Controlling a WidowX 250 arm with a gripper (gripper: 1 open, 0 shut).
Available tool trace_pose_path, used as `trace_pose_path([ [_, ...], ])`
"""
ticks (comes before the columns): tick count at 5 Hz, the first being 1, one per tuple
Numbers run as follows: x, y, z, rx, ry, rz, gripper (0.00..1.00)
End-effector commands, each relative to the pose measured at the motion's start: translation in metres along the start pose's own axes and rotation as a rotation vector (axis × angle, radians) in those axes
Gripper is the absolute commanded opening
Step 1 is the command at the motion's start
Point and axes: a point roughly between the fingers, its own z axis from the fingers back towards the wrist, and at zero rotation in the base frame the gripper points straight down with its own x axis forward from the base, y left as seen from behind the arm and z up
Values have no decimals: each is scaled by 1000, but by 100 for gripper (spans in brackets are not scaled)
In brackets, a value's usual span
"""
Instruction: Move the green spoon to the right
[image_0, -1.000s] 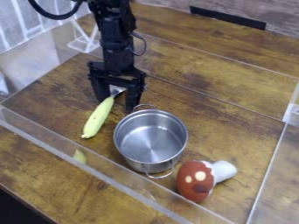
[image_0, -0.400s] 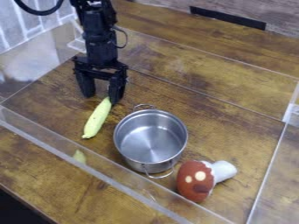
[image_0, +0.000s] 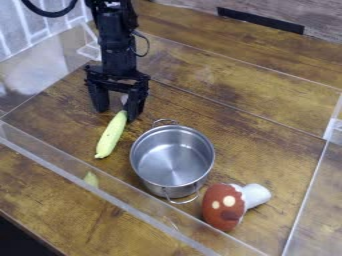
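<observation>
Gripper (image_0: 116, 98) hangs spread just above the spoon (image_0: 112, 134), left of centre — lower it astride the spoon's middle, clear of the pot (image_0: 173, 160), then pinch.

The hand (image_0: 118, 100) now hangs up and to the left of where it was a second ago: then it stood right behind the steel pot (image_0: 173, 160), just beyond its far rim; now it is off the pot's far-left side, above the upper tip of the green spoon (image_0: 112, 134).
</observation>
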Motion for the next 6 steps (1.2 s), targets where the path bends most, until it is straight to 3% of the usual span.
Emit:
trace_pose_path([
  [1,-2,3,30,9,-95,41,100],
  [4,-30,-8,26,2,-79,48,100],
  [6,-53,-14,20,-22,-78,46,100],
])
